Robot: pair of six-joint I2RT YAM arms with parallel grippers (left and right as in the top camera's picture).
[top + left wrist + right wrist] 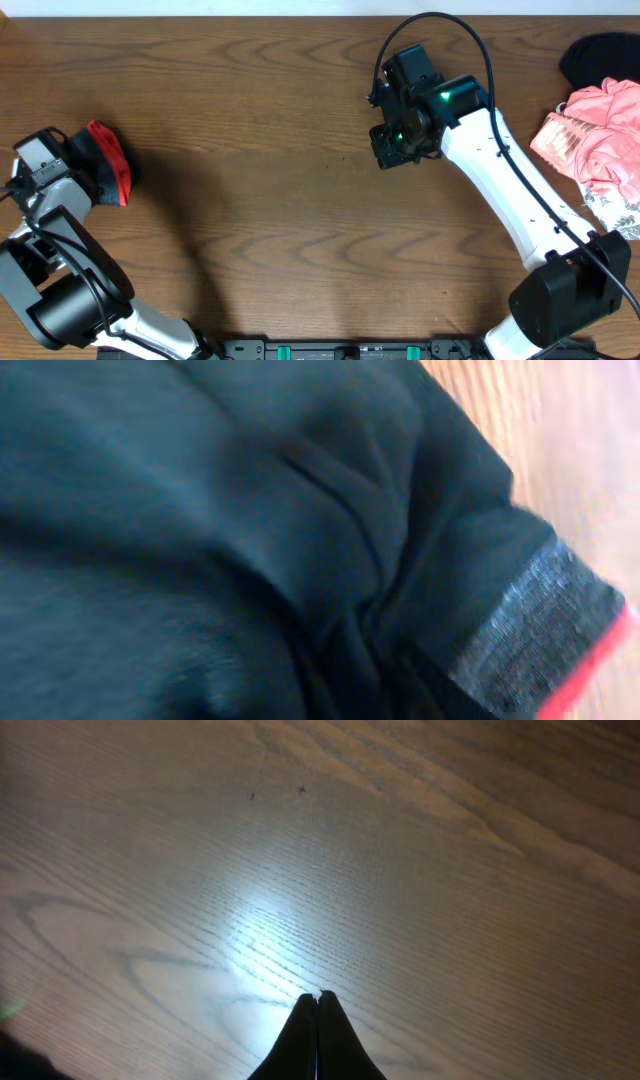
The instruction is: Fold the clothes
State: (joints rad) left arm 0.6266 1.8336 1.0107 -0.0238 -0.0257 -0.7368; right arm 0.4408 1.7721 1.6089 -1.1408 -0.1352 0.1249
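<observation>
The clothes are a small bundle of black fabric with a coral-red edge at the table's far left. My left gripper is pressed right up against the bundle, and the cloth hides its fingers. The left wrist view is filled by creased black fabric, with the grey-speckled waistband and its red trim at the lower right; no fingers show there. My right gripper hangs over bare wood at the upper middle. Its fingertips are pressed together with nothing between them.
A pink ruffled garment lies at the right edge, above a white floral cloth. A dark item sits at the top right corner. The right arm reaches diagonally from the lower right.
</observation>
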